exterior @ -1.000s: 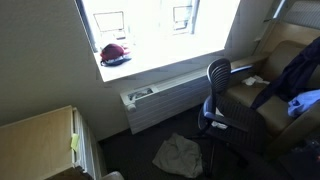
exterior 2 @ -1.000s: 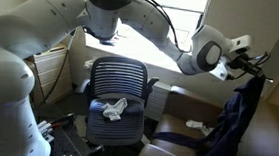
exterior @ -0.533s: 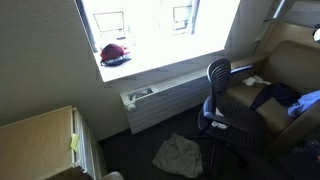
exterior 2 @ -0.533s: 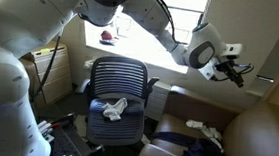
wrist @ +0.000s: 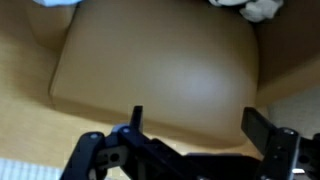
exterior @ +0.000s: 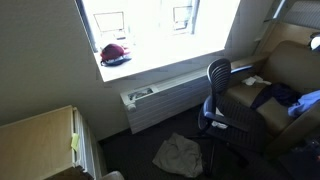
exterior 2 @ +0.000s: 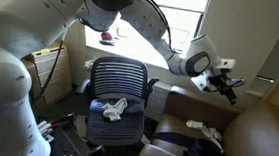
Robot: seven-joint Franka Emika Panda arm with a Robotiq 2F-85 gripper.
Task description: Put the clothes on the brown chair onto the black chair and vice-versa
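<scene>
My gripper (exterior 2: pixel 229 87) hangs open over the brown chair (exterior 2: pixel 268 128), in front of its tall back, with nothing between the jaws. In the wrist view the two fingers (wrist: pixel 260 125) stand wide apart around empty air, and the brown chair's tan padding (wrist: pixel 160 70) fills the picture. A dark navy piece (exterior 2: pixel 204 146) lies crumpled on the brown seat beside a small white piece (exterior 2: pixel 200 126). In an exterior view the navy piece (exterior: pixel 275 95) lies next to a light blue shirt (exterior: pixel 306 101). The black chair (exterior 2: pixel 117 84) holds another white piece (exterior 2: pixel 113 108) on its seat.
A grey-beige piece (exterior: pixel 178 152) lies on the dark floor in front of the black chair (exterior: pixel 214 82). A red and dark cap (exterior: pixel 114 53) sits on the window sill above a wall heater (exterior: pixel 160 102). A pale wooden cabinet (exterior: pixel 40 140) stands at the lower left.
A second ago the gripper held the dark navy piece hanging above the brown chair. It has since opened, the piece has dropped onto the seat, and the gripper has moved clearly lower.
</scene>
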